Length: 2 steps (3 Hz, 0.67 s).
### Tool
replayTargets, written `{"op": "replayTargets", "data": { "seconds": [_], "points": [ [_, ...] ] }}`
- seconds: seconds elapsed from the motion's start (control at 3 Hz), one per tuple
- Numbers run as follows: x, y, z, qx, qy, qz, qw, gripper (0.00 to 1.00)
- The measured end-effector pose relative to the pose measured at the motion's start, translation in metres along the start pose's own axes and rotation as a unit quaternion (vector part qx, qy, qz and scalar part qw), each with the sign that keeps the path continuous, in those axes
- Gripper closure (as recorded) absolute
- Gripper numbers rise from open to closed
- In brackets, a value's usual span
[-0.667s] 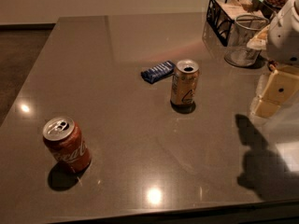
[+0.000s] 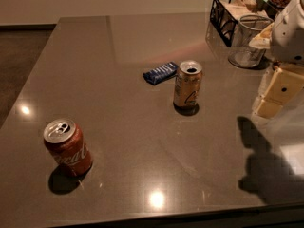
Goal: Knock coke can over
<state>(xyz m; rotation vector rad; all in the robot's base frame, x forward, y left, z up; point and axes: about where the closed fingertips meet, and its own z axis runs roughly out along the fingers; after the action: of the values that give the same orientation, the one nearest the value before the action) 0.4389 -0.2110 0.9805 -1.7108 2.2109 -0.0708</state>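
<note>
The red coke can [image 2: 67, 147] with white script and a silver top stands upright near the table's front left. The gripper [image 2: 274, 99] hangs at the right edge of the view, above the table, far to the right of the coke can. Its cream fingers [image 2: 280, 87] point down and left and hold nothing that I can see.
A gold can [image 2: 187, 84] stands upright mid-table, between the gripper and the coke can. A blue packet [image 2: 160, 72] lies flat just behind it on the left. A black wire basket [image 2: 231, 14] and a clear glass cup [image 2: 248, 41] stand at the back right. The grey table [image 2: 142, 127] ends at the front edge.
The gripper has shifted slightly to the left. The cans and packet have not moved.
</note>
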Motion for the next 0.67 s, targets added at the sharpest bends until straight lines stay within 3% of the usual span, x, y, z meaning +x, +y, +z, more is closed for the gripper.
{"op": "replayTargets", "data": {
  "seconds": [0.33, 0.67],
  "points": [
    [-0.02, 0.004, 0.002, -0.017, -0.051, -0.006, 0.9986, 0.0],
    [-0.064, 0.021, 0.006, -0.042, -0.12, -0.026, 0.9915, 0.0]
  ]
}}
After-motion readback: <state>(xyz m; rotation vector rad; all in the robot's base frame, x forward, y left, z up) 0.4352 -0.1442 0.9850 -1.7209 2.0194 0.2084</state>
